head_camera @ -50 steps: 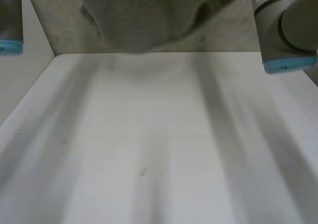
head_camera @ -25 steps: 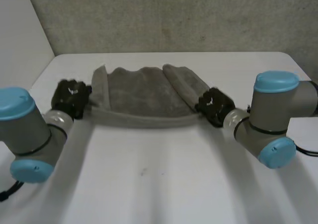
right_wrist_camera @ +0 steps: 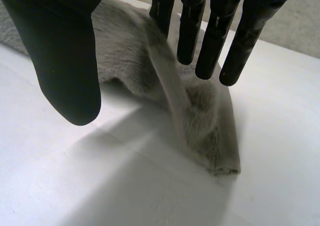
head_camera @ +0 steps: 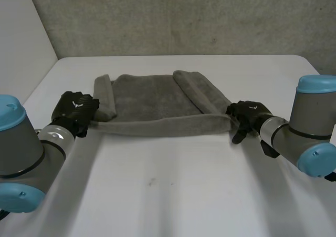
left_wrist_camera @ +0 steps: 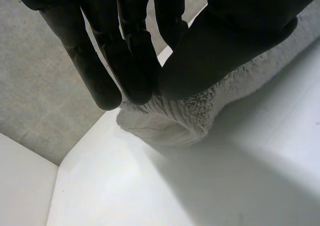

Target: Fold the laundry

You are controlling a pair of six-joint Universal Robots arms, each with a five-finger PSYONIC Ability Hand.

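At towel (head_camera: 157,103) ends: left hand (head_camera: 75,110) apparently pinching, right hand (head_camera: 247,117) splayed.

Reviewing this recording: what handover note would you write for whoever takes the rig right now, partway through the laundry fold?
Left robot hand: pinches the near left corner of the grey terry towel between thumb and fingers.
Right robot hand: open, with straight fingers over the towel's near right corner and the thumb apart from it.
Towel: lies on the white table, both side edges turned inward and a thick fold along the near edge.
Done: towel laid out.
Left: release the left corner, flatten the side flaps, fold.
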